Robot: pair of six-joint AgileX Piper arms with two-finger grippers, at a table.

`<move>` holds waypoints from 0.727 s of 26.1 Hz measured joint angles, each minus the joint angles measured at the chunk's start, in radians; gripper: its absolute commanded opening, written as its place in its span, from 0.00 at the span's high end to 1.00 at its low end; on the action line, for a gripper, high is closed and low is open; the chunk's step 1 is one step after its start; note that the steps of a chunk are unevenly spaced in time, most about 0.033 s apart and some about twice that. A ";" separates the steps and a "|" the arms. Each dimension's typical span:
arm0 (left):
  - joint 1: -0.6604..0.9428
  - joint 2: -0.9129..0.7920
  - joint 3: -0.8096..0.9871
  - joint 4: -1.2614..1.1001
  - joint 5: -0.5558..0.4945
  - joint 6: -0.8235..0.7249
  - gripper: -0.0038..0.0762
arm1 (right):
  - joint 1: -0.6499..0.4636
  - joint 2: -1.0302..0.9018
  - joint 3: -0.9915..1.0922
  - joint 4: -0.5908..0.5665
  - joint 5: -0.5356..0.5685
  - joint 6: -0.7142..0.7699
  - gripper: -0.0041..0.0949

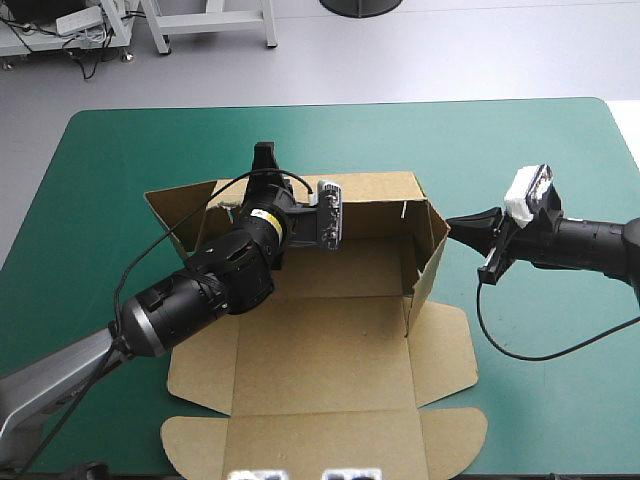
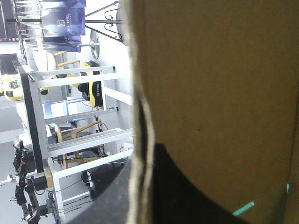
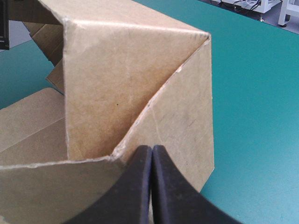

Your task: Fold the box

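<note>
The brown box [image 1: 330, 350] lies in the middle of the teal-green table with its far wall [image 1: 380, 190] and right wall [image 1: 432, 250] raised. My left gripper [image 1: 265, 165] sits at the left end of the far wall, shut on the box, with the board's edge [image 2: 140, 116] between its black fingers [image 2: 187, 186]. Brown board [image 2: 210, 70] fills most of the left wrist view. My right gripper [image 1: 455, 224] is shut. Its tip [image 3: 152, 148] rests against the outside of the right wall [image 3: 182, 121], near the far right corner.
The box's lid [image 1: 320, 440] lies flat toward the table's near edge, with rounded flaps at both sides. A left wall flap [image 1: 175, 215] stands half raised beside my left arm. Bare teal-green cover [image 1: 560, 370] lies right of the box and beyond it.
</note>
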 measured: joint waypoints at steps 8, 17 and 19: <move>0.001 -0.002 0.018 -0.036 0.000 0.057 0.96 | 0.008 0.000 0.005 -0.048 -0.002 0.026 0.98; 0.001 -0.006 0.048 -0.040 -0.007 0.068 0.96 | 0.129 0.000 0.009 -0.241 -0.063 0.120 0.98; 0.001 -0.006 0.048 -0.041 -0.007 0.074 0.96 | 0.131 0.000 0.009 -0.248 -0.063 0.132 0.97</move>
